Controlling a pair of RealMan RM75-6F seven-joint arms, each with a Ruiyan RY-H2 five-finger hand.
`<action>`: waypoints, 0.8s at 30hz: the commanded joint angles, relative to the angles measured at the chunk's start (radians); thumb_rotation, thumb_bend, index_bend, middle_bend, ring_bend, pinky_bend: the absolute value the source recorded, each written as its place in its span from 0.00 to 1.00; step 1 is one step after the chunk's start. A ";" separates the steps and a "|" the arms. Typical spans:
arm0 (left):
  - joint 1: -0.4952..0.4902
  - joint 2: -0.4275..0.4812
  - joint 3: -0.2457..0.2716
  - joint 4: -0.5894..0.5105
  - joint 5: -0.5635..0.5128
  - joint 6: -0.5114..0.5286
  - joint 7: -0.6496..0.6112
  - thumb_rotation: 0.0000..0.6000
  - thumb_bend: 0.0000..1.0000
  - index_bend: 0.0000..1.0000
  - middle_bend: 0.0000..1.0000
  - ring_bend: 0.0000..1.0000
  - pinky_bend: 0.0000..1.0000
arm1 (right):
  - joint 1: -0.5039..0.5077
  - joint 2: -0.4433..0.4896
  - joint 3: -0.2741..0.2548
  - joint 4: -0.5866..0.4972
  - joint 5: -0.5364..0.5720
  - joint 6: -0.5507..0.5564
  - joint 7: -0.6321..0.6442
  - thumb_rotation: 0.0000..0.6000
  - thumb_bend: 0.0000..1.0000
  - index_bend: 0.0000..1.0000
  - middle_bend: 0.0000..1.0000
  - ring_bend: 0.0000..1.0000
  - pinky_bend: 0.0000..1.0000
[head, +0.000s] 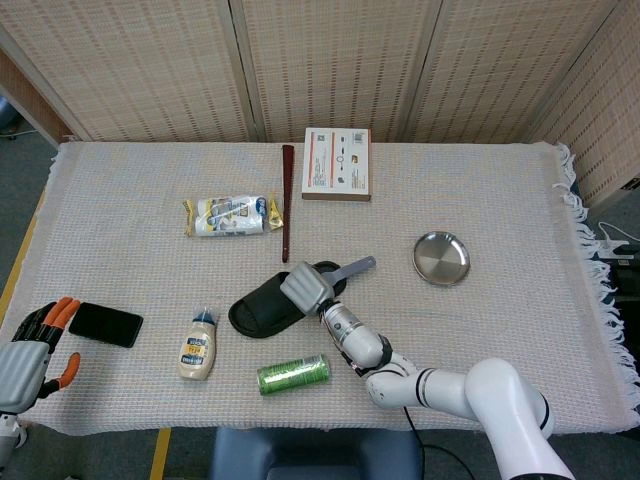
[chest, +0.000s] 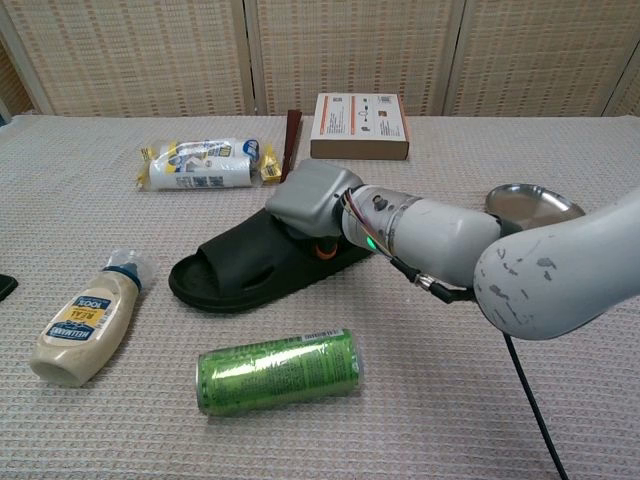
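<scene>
desk: wide desk under a beige woven cloth (head: 520, 200), fringe on its right edge; carries everything below.
right arm: white, comes in from the lower right, forearm low over the cloth, wrist pointing at the slipper.
slipper: black rubber slide slipper (head: 258, 309) (chest: 235, 270), lying sole down near desk centre, toe end to the left, tilted diagonally. Green can sits just in front of it, wooden stick just behind.
box: white flat cardboard box with a red edge (head: 337, 163) (chest: 359, 125), at the back of the desk, well apart from the hands.
right hand: grey hand (head: 308, 288) (chest: 308, 196) sits on the heel end of the slipper; fingers wrap down over it, grasping a grey tool on the slipper. Orange fingertip shows under the palm in the chest view.
left hand: grey hand with orange fingertips (head: 30, 350), at the front left corner off the desk edge; fingers released and spread, holding nothing. Nearest thing is the phone.
stick: dark brown wooden stick (head: 286, 200), lying lengthwise between packet and box.
packet: white and yellow plastic snack packet (head: 229, 215) (chest: 200, 163), left of the stick.
can: green drink can (head: 292, 373) (chest: 278, 371), on its side near the front edge.
bottle: cream squeeze bottle of mayonnaise (head: 198, 345) (chest: 88, 322), lying down, left of the can.
phone: black phone (head: 105, 324), flat, just beside the left hand.
dish: small round steel dish (head: 441, 258) (chest: 533, 203), right of the slipper, apart from it.
</scene>
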 joint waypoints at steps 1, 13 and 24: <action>0.001 0.001 0.001 0.000 0.002 0.003 -0.002 1.00 0.51 0.00 0.00 0.00 0.10 | -0.002 0.000 -0.003 0.006 -0.001 0.010 -0.008 1.00 0.45 0.94 0.66 0.62 0.99; -0.001 -0.003 0.002 -0.008 0.004 -0.003 0.015 1.00 0.51 0.00 0.00 0.00 0.10 | -0.067 0.132 0.020 -0.069 0.010 0.096 0.022 1.00 0.45 0.94 0.66 0.62 0.99; -0.004 -0.007 0.003 -0.013 0.008 -0.004 0.032 1.00 0.51 0.00 0.00 0.00 0.10 | -0.109 0.386 0.070 -0.298 0.014 0.214 -0.035 1.00 0.45 0.94 0.66 0.62 0.99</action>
